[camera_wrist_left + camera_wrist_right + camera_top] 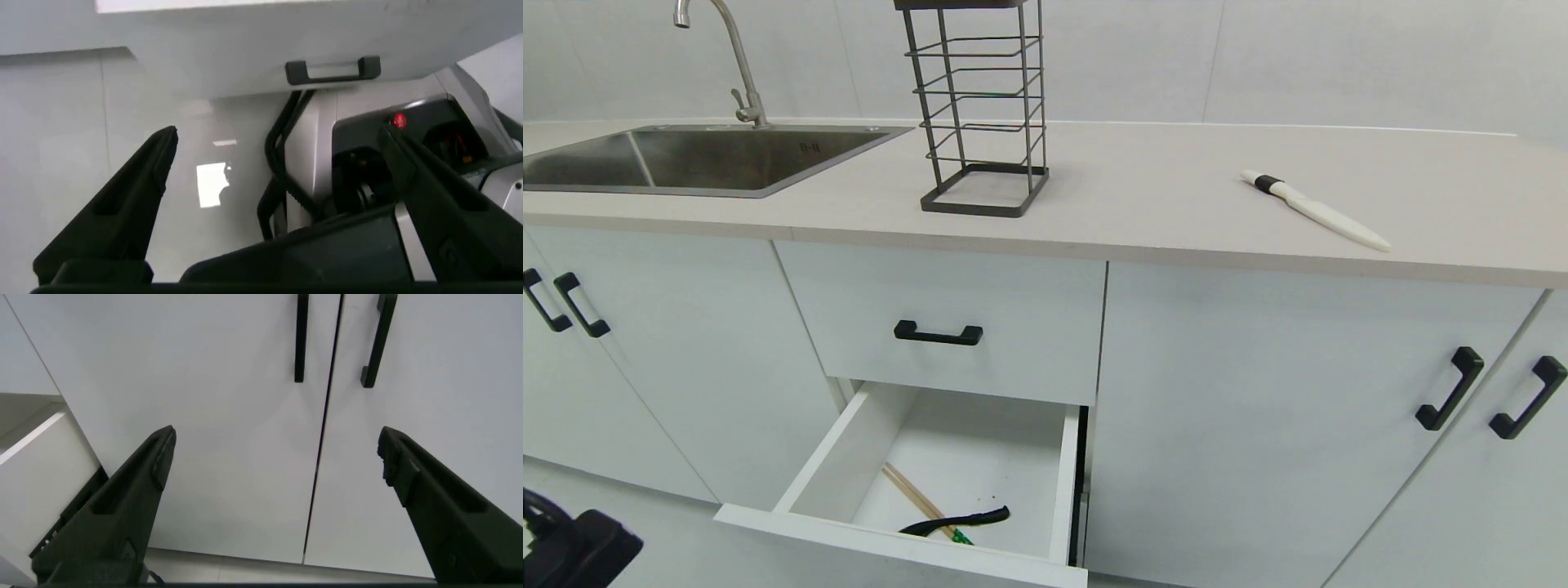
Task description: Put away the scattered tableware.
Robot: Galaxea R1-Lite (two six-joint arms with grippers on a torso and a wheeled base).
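A white knife (1313,209) with a black band lies on the countertop (1143,188), right of the middle. Below it, the lower drawer (849,445) stands pulled out, holding wooden chopsticks (913,492), a black utensil (960,520) and something small and green (962,536). My left gripper (279,139) is open and empty, low beside the cabinets, under a white drawer front with a black handle (333,69). My right gripper (278,441) is also open and empty, facing two cabinet doors with black handles (301,335).
A dark wire rack (982,106) stands on the counter right of the steel sink (703,155) and its tap (737,57). The upper drawer (939,314) is closed. The open drawer's white side (33,433) lies close beside my right gripper. Cabinet doors (1339,425) are closed.
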